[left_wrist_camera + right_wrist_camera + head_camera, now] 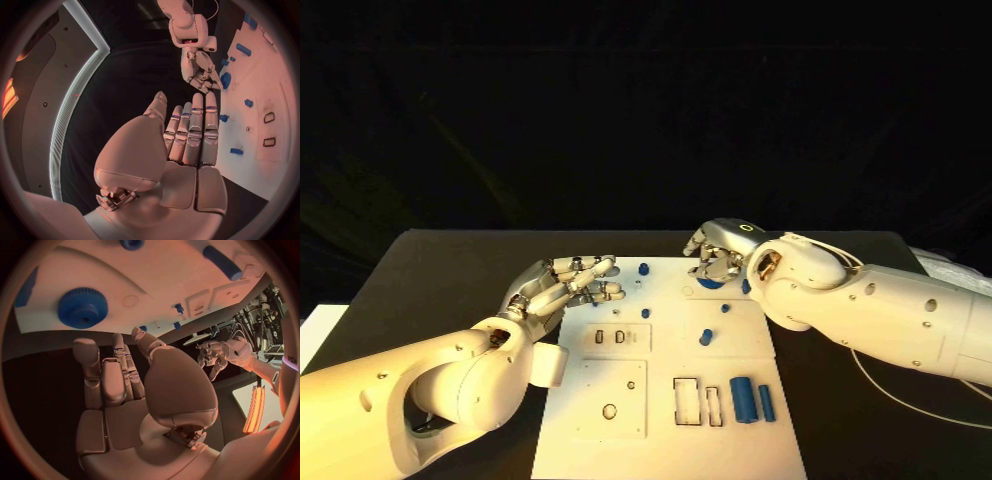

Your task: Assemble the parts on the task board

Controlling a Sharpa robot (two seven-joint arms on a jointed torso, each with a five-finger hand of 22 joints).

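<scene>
The white task board (625,400) lies in the middle of the table. A blue gear (711,283) sits at its far end, just below my right hand (721,250). In the right wrist view that gear (82,307) lies flat on the board (169,275), beyond the bent fingers (119,380), which hold nothing. My left hand (574,282) hovers over the board's far left edge, its fingers (194,135) extended side by side and empty. A blue peg (643,268) stands between the two hands. Two blue cylinders (744,398) lie near the board's right edge.
Small blue parts (707,337) are scattered over the middle of the board, with rectangular slots (687,402) and holes nearer to me. Black table (444,270) surrounds the board. A cable (877,385) trails under the right arm.
</scene>
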